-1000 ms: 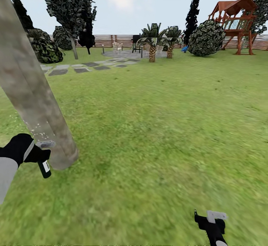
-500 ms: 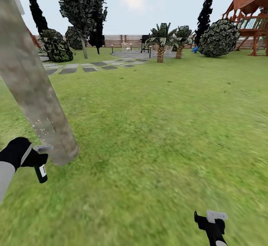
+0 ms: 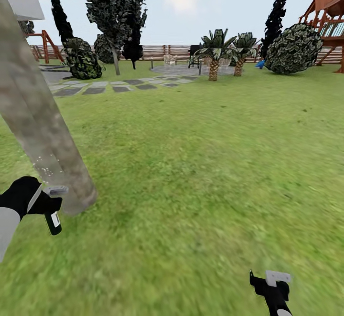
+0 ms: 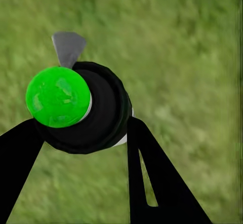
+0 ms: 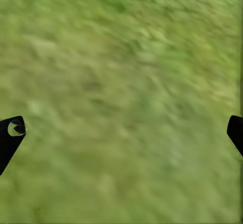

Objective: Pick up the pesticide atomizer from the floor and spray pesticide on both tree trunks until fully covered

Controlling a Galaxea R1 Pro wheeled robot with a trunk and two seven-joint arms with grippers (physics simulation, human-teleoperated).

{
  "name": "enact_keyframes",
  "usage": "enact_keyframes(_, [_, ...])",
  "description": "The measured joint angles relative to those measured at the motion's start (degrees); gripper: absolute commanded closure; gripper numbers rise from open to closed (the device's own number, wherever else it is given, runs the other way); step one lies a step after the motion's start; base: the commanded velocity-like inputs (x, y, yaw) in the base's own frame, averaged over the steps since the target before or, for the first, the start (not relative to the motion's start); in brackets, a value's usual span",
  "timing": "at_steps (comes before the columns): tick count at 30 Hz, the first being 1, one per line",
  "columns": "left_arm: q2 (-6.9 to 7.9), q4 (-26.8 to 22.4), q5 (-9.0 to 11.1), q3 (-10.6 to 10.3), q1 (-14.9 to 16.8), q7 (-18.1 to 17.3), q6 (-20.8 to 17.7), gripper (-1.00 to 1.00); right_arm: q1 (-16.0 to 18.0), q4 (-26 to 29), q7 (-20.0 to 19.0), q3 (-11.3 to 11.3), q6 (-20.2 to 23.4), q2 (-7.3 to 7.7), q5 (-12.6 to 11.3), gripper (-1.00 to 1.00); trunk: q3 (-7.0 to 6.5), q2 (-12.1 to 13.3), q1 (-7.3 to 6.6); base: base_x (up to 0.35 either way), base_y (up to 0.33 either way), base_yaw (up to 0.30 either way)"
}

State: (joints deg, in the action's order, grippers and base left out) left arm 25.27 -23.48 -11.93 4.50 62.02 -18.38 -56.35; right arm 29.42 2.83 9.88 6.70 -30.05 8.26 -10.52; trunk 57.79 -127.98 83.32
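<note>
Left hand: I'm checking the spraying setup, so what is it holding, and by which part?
The left hand holds the spray bottle, fingers clamped on its sides near the top; its body hangs below.

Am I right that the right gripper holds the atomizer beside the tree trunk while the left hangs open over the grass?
No, the arms are swapped. The head view shows the left gripper shut on the atomizer beside the tree trunk, while the right gripper hangs open over the grass.

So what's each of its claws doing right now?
Left gripper: shut on the pesticide atomizer, beside the tree trunk.
Right gripper: open, holding nothing, over grass.
</note>
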Motion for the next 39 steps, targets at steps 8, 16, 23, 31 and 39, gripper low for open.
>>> enact_keyframes(8, [0.15, 0.0, -0.1, 0.1, 0.0, 1.9, 0.0, 1.00, 0.0, 0.0, 0.0, 0.1, 0.0, -0.01, 0.0, -1.00, 0.00, 0.0, 0.00, 0.181, -0.241, 0.061])
enact_keyframes(16, [0.32, 0.1, 0.0, 0.1, -0.1, 2.8, 0.0, 1.00, 0.0, 0.0, 0.0, 0.1, 0.0, -0.01, 0.0, -1.00, 0.00, 0.0, 0.00, 0.181, -0.241, 0.268])
enact_keyframes(23, [0.26, 0.3, 0.0, 0.1, -0.1, 2.8, 0.0, 1.00, 0.0, 0.0, 0.0, 0.1, 0.0, -0.01, 0.0, -1.00, 0.00, 0.0, 0.00, 0.199, -0.231, 0.277])
enact_keyframes(31, [0.08, 0.9, 0.0, 0.2, -0.6, 2.8, 0.0, 1.00, 0.0, 0.0, -0.1, 0.1, 0.0, -0.01, 0.0, -1.00, 0.00, 0.0, 0.00, 0.235, -0.199, 0.277])
enact_keyframes(39, [-0.03, 0.2, 0.1, 0.3, -2.5, 2.8, -0.1, 1.00, 0.0, 0.0, -0.1, 0.1, 0.0, -0.09, 0.0, -1.00, 0.00, 0.0, 0.02, 0.168, -0.090, 0.191])
